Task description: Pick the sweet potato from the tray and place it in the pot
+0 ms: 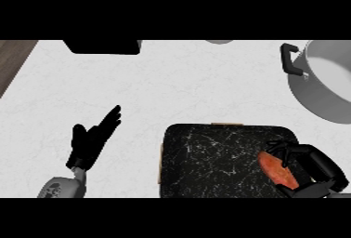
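Note:
An orange sweet potato (277, 170) lies on the right side of the black marbled tray (205, 162) in the head view. My right hand (316, 166) is at the tray's right edge, its fingers and thumb curled round the sweet potato. The grey pot (328, 93) with a black handle (290, 59) stands at the upper right, apart from the tray. My left hand (93, 139) rests open on the counter at the left, fingers straight and pointing up and to the right.
A black object (103, 46) sits at the counter's far edge, upper left. A small grey round thing (219, 42) peeks in at the top middle. Dark wood (12, 60) borders the white counter at the upper left.

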Available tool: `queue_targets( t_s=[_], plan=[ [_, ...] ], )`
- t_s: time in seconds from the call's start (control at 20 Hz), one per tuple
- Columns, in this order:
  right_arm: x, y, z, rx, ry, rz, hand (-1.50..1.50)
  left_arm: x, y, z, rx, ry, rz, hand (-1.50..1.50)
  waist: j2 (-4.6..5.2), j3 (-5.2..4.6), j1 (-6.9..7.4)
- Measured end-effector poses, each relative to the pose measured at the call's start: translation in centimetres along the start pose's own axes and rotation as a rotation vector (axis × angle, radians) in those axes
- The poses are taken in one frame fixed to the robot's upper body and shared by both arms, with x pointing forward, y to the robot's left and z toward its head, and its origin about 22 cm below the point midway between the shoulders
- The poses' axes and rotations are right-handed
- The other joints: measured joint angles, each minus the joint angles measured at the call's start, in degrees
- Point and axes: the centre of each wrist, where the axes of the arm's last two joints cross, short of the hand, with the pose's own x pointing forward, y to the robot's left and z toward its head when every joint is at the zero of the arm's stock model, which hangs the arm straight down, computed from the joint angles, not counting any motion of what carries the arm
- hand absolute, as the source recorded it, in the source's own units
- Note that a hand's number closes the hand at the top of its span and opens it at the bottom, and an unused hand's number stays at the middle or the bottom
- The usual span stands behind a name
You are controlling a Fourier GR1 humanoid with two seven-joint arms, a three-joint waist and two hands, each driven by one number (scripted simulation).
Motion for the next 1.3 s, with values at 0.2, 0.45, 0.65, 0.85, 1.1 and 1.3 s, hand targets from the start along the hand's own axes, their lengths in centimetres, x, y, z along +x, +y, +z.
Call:
queue_targets(
  t_s=[0.2, 0.45, 0.65, 0.85, 1.1, 1.3],
  plan=[
    [2.6, -7.4, 4.7, -0.138, 0.049, 0.065, 1.5, 0.1, -0.2, 0.0, -0.004, -0.008, 0.001, 0.0, 1.34, 1.05, 0.43],
    [6.8, -13.3, 8.8, -0.3, 0.04, 0.148, 1.5, 0.3, -0.5, -0.2, -0.014, -0.022, 0.009, 0.0, 2.0, 1.74, 0.86],
    [9.6, -16.2, 11.0, -0.392, 0.018, 0.196, 1.5, 0.5, -0.4, -0.3, -0.017, -0.03, 0.007, 0.0, 2.23, 1.96, 1.62],
    [12.0, -18.0, 12.5, -0.453, 0.0, 0.266, 1.5, 0.7, -0.6, -0.4, -0.026, -0.031, 0.001, 0.0, 2.27, 2.06, 2.08],
    [15.0, -19.7, 13.8, -0.509, -0.034, 0.378, 1.5, 0.9, -0.9, -0.5, -0.036, -0.038, 0.0, 0.0, 2.2, 2.04, 2.41],
    [17.1, -20.6, 14.4, -0.534, -0.061, 0.486, 1.5, 0.9, -1.1, -0.6, -0.04, -0.032, -0.002, 0.0, 2.16, 1.96, 2.64]
  ],
)
